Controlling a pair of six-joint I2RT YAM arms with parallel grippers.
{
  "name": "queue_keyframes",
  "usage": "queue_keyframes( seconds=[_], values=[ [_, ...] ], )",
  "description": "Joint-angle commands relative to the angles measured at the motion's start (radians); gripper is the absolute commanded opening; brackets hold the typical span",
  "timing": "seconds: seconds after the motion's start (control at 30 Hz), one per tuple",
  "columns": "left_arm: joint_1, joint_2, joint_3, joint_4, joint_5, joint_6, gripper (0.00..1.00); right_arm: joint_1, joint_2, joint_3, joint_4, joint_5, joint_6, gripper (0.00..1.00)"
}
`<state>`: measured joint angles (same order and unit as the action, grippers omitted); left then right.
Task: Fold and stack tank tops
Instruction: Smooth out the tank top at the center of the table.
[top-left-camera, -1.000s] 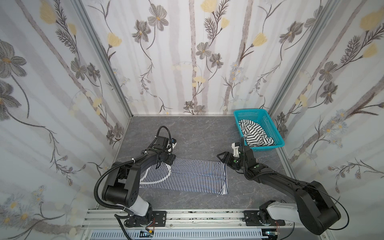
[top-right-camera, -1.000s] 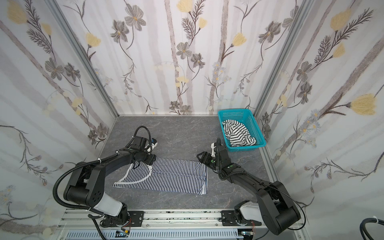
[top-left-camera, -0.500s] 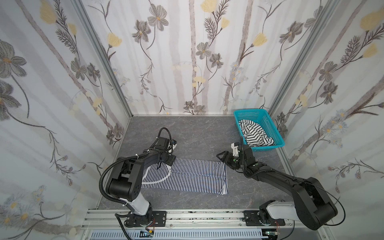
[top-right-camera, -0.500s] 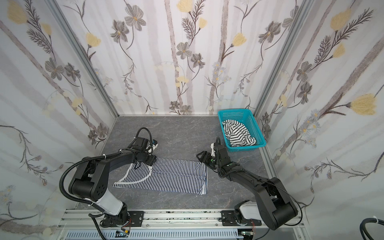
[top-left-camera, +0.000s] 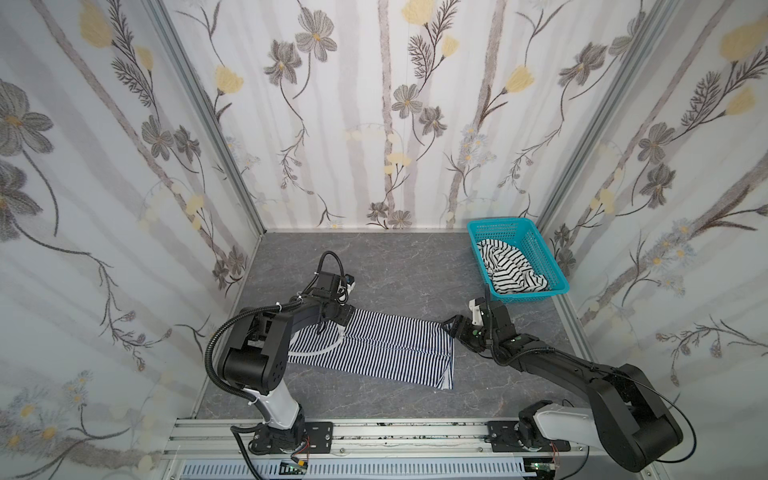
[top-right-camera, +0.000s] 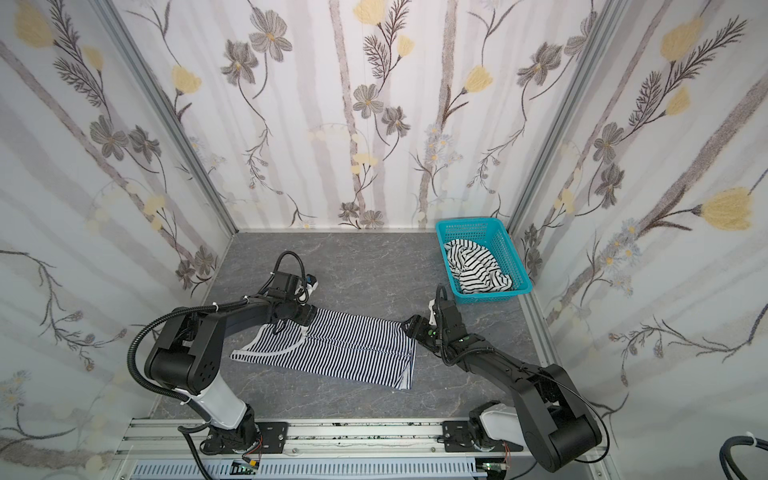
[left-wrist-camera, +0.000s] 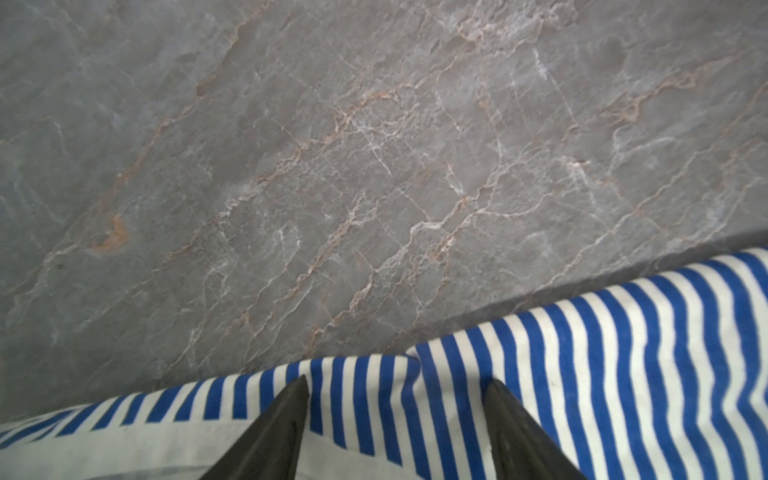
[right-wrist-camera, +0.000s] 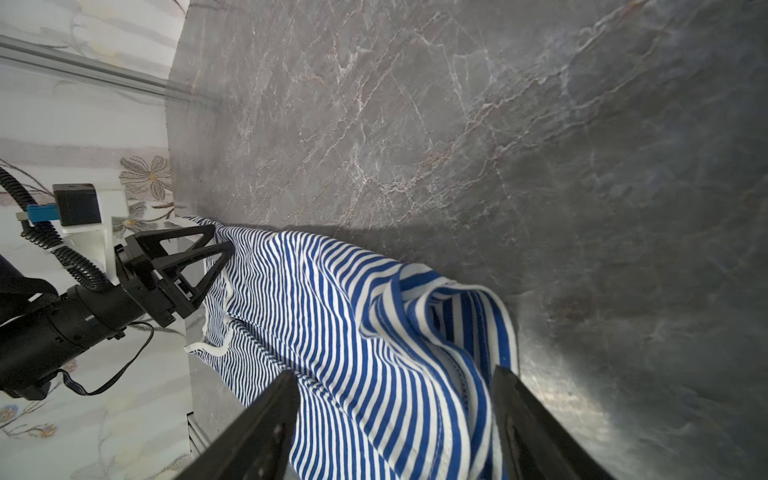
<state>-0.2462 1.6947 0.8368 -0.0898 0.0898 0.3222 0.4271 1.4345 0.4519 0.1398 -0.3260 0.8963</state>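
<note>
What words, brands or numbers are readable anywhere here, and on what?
None readable. No writing shows on the fine-striped tank top, the wide-striped tank top, the teal basket, the left arm or the right arm; any markings on the base rail are too small to tell.

Navy/wht fine-stripe top (top-left-camera: 374, 353); blk/wht wide-stripe top (top-left-camera: 509, 270); teal basket (top-left-camera: 530, 296).

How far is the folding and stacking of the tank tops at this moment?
Done: the fine-striped top lies folded lengthwise on the table, outside the basket. In hand: the left gripper and the right gripper are open over its far edge, at opposite ends, so a fold looks about to start. Left: folding it further, then the wide-striped top, which lies crumpled in the basket, and stacking both.
</note>
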Motion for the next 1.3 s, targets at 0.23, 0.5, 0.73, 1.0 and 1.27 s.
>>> queue_keyframes(
  seconds=[0.23,0.5,0.73,1.0,1.27],
  values=[
    [-0.002,-0.001,-0.018,-0.090,-0.029,0.015,0.69,-0.005,0.087,0.047,0.102,-0.024,-0.004,0.66],
    [-0.002,0.003,-0.022,-0.090,-0.028,0.012,0.69,-0.009,0.111,0.067,0.110,-0.033,-0.009,0.55],
    [-0.002,-0.002,-0.028,-0.090,-0.034,0.012,0.69,-0.022,0.102,0.056,0.100,-0.028,-0.017,0.23],
    [-0.002,-0.008,-0.052,-0.090,-0.049,0.031,0.69,-0.050,0.051,0.024,0.024,0.025,-0.044,0.06],
    [-0.003,-0.010,-0.049,-0.091,-0.028,0.018,0.69,-0.073,0.126,0.049,0.020,0.047,-0.073,0.36]
  ],
)
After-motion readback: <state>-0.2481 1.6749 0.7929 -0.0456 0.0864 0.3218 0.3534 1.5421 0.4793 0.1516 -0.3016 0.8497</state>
